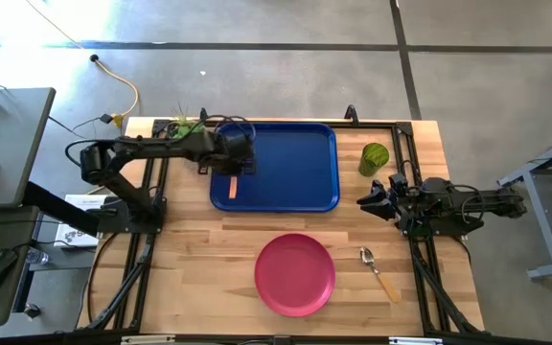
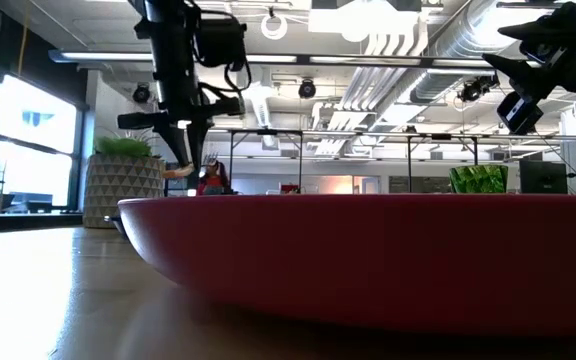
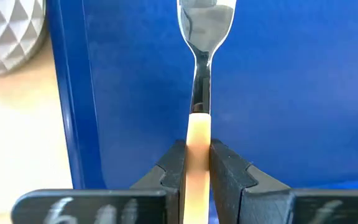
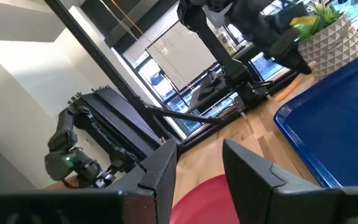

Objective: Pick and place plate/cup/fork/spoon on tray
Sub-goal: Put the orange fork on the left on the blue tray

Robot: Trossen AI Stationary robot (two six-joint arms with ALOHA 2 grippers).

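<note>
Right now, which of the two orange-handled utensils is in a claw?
The fork: the left claw is shut on its orange handle over the blue tray. The spoon lies loose on the table, right of the pink plate.

A grey concrete floor (image 1: 286,81) with dark seams surrounds the pale wooden table (image 1: 199,259). Exposed silver ducts (image 2: 418,45) cross the ceiling; bright windows (image 2: 33,145) line the left wall.

plant in pale faceted pot (image 1: 185,126) | wooden table (image 1: 199,278) | yellow cable (image 1: 123,88) on floor
</note>
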